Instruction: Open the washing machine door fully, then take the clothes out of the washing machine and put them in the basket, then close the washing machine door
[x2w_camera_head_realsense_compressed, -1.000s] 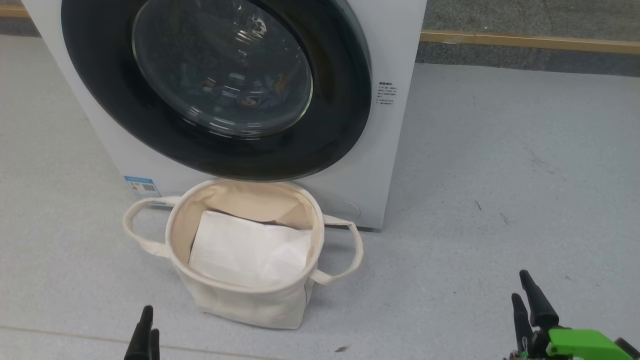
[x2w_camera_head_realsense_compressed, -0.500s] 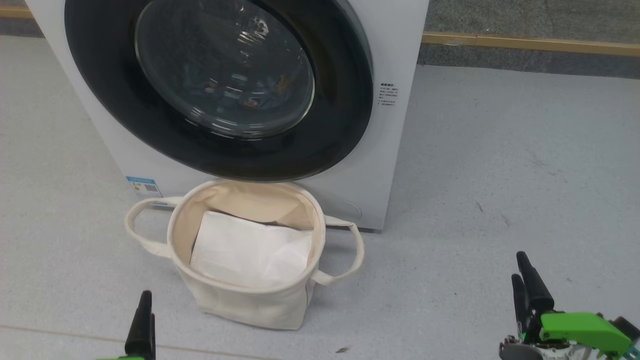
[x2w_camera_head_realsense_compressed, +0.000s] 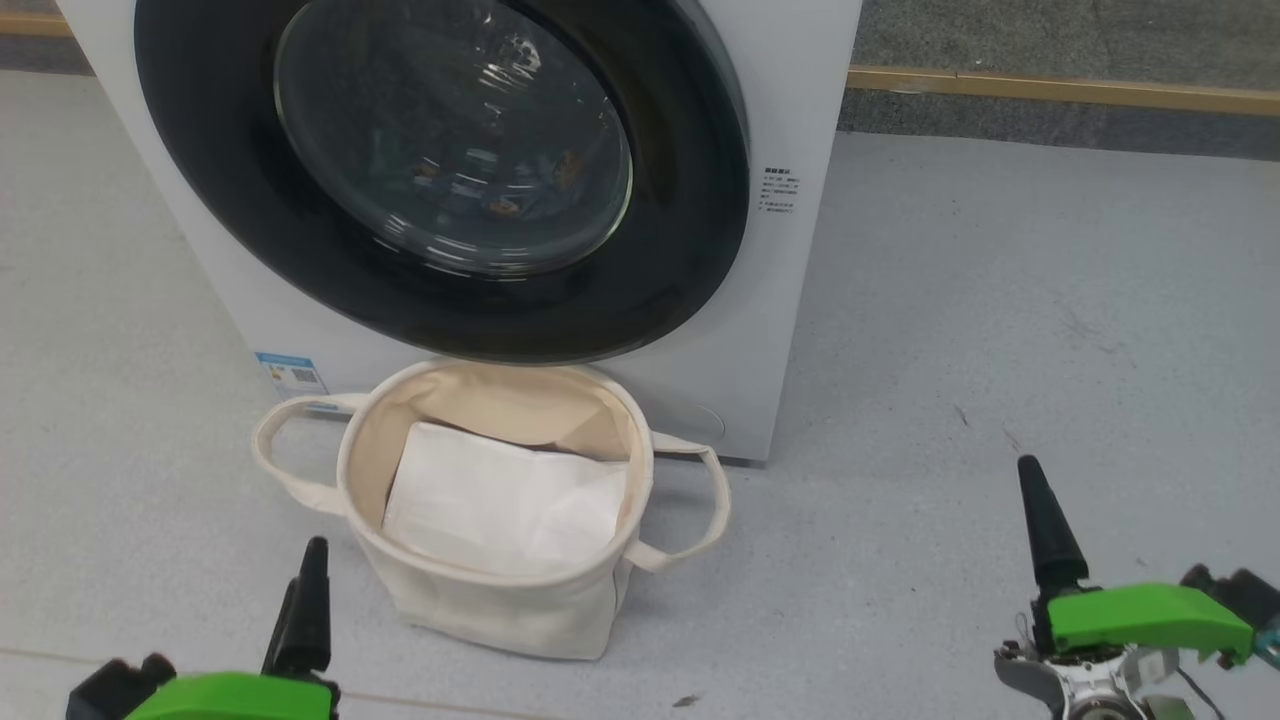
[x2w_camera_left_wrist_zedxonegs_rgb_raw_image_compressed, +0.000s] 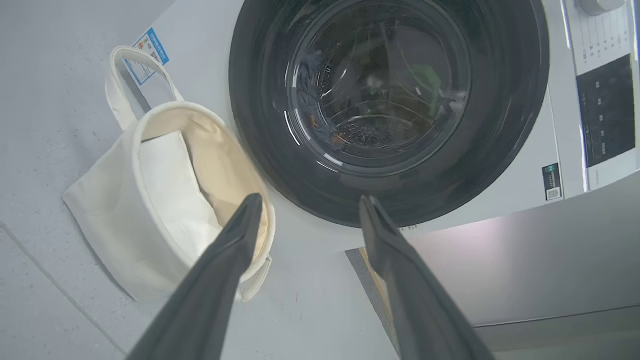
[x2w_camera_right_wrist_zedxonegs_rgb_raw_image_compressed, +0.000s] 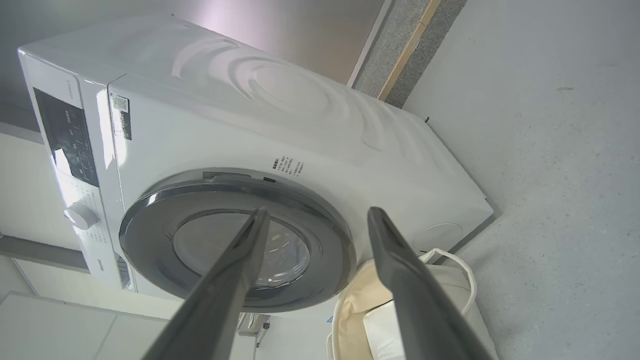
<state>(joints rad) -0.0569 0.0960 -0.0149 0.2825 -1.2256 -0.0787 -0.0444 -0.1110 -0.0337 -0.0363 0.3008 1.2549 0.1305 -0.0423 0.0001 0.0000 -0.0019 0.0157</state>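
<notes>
Nearest the robot, the left gripper (x2w_camera_left_wrist_zedxonegs_rgb_raw_image_compressed: 310, 200) and the right gripper (x2w_camera_right_wrist_zedxonegs_rgb_raw_image_compressed: 317, 212) hang low over the pale grey speckled floor (x2w_camera_head_realsense_compressed: 1000, 350), one on each side of the scene. Each has its long dark fingers spread wide and released, with nothing between them. Just ahead of the left gripper, the round soft cream canvas basket (x2w_camera_head_realsense_compressed: 500, 615) with two loop handles stands upright on the floor, and a folded white sheet (x2w_camera_head_realsense_compressed: 490, 500) lies inside it. The basket's far rim sits close under the front of the white box-shaped front-loading washing machine (x2w_camera_head_realsense_compressed: 790, 300). A small blue label sticker (x2w_camera_head_realsense_compressed: 290, 372) is stuck low on the machine's front, just beside the basket's left handle. The large round washing machine door (x2w_camera_head_realsense_compressed: 250, 220), with its wide glossy black rim and bulging clear glass window, is closed flat against the machine. Through the glass, the light blue clothes (x2w_camera_head_realsense_compressed: 530, 190) with orange-brown spots lie inside the drum. Behind the machine, a wooden strip (x2w_camera_head_realsense_compressed: 1050, 88) runs along the base of the grey wall.
</notes>
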